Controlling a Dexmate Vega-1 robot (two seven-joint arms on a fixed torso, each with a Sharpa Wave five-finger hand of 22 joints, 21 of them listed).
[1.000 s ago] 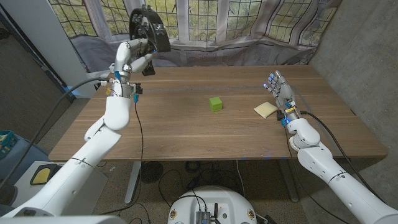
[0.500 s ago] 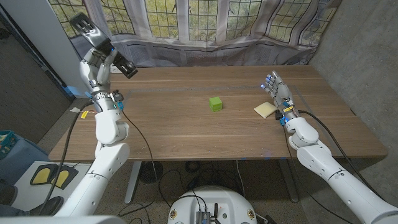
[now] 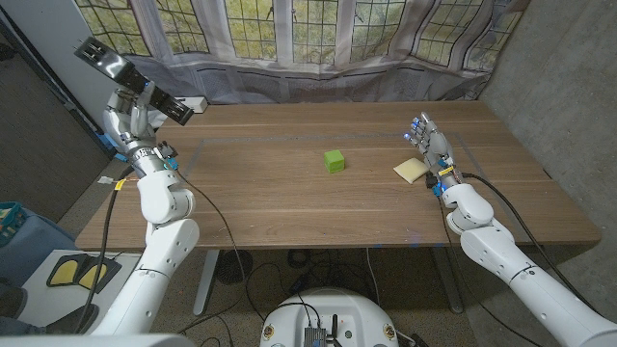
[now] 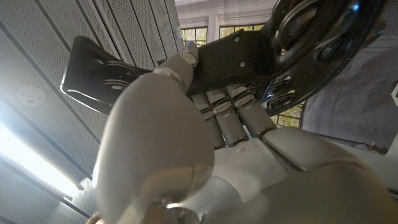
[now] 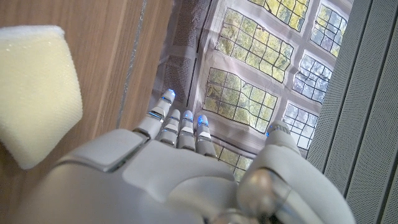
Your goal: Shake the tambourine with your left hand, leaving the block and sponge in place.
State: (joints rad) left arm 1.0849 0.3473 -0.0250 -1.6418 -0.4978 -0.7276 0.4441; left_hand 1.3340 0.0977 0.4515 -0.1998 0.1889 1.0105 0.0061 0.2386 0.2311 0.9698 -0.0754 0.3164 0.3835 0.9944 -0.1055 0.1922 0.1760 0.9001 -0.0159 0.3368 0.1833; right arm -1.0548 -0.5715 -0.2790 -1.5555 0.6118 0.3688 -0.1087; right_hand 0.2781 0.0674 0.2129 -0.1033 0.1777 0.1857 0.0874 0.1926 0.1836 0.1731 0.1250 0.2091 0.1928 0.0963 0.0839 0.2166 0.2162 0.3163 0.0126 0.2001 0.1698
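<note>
The left hand (image 3: 132, 114) gripped the black tambourine (image 3: 135, 79), raised above the desk's (image 3: 289, 207) far left corner. The right hand (image 3: 431, 145) stood with fingers apart, holding nothing, beside the sponge (image 3: 412, 170); the green block (image 3: 334, 160) sat mid-desk.

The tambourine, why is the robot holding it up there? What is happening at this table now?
The robot's left hand grips the black tambourine and holds it raised in the air beyond the table's left end, as in a shake. The right hand waits with fingers apart, holding nothing, beside the yellow sponge. The green block sits on the table near its middle, apart from both hands.
</note>
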